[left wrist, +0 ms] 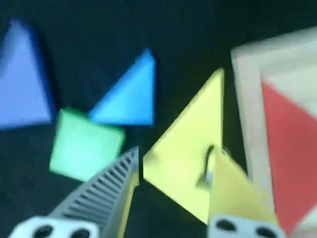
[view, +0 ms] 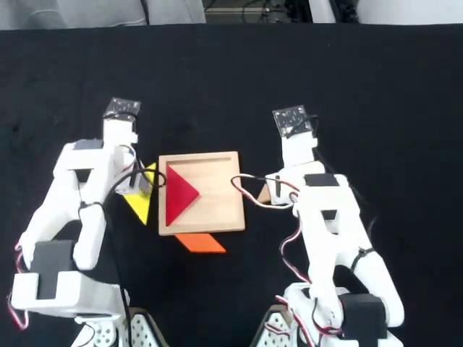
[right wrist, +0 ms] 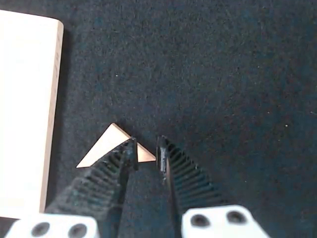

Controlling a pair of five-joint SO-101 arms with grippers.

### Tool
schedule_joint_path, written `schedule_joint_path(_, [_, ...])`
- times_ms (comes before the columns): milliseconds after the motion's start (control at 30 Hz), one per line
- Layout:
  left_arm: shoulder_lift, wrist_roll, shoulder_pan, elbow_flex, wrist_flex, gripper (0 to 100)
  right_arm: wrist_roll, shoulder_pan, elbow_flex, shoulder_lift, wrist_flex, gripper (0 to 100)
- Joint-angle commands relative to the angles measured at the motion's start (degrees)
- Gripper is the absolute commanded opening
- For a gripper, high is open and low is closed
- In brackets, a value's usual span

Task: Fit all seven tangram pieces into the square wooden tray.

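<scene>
Yellow triangle (left wrist: 181, 144), large and flat, lies just beside the square wooden tray (view: 217, 160), and my left gripper (left wrist: 176, 155) is clamped across it, corner to edge. A red triangle (view: 179, 194) sits inside the tray. My right gripper (right wrist: 147, 148), fingers slightly apart, hangs over a small tan triangle (right wrist: 106, 146) on the tray's other side.

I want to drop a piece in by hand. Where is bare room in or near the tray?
Free: bare wood in the tray between the red triangle and its right rim; the cloth beyond its far rim. Crowded: left of it, the left gripper, yellow triangle, green square and blue triangle.
</scene>
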Motion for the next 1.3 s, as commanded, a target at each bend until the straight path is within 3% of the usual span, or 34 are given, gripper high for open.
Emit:
schedule_joint_path(0, [0.8,0.7,0.7,1.4,0.6,19,0.0,0.8,-0.2,-2.6,-1.0,7.5])
schedule_joint_path(300, [0.8,0.4,0.7,-2.9,5.5,20,0.0,0.8,-0.3,-2.6,-1.0,7.5])
schedule_joint_path(467, [-0.5,2.1,-0.7,-2.2,7.2,36,0.0,0.8,-0.3,-2.6,-1.0,7.5])
schedule_joint_path(1100, [-0.8,6.2,-1.7,-0.1,-1.8,35,0.0,0.8,-0.1,-2.6,-1.0,7.5])
schedule_joint_path(1267, [3.0,3.6,-1.7,-2.5,0.5,35,0.0,0.8,-0.1,-2.6,-1.0,7.5])
